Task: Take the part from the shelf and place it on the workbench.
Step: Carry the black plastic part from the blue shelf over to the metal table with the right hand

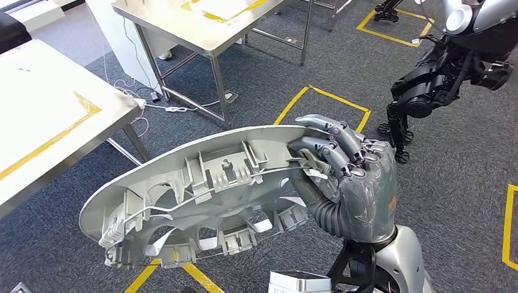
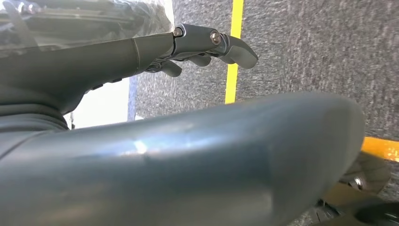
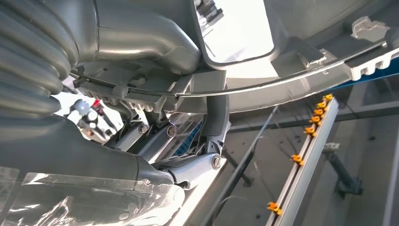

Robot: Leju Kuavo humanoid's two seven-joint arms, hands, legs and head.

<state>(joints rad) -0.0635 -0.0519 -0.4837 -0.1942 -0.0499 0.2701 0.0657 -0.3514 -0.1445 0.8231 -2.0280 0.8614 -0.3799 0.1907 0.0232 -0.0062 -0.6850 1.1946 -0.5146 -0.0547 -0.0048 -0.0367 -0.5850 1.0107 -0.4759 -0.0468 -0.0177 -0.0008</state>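
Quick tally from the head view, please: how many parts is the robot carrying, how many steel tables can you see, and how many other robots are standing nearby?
Silver wheel cover, held at its rim by the right hand: 1
Steel tables: 2, the near table and the far table
Other robots: 1, the black robot
Total: 4

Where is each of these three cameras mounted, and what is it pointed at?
Head view: high on the robot, looking down at the carpet, steel tables and the right hand gripping the silver wheel cover.
Left wrist view: behind the left hand, facing the floor.
Right wrist view: behind the right hand, at the wheel cover's rim, shared with the head view.
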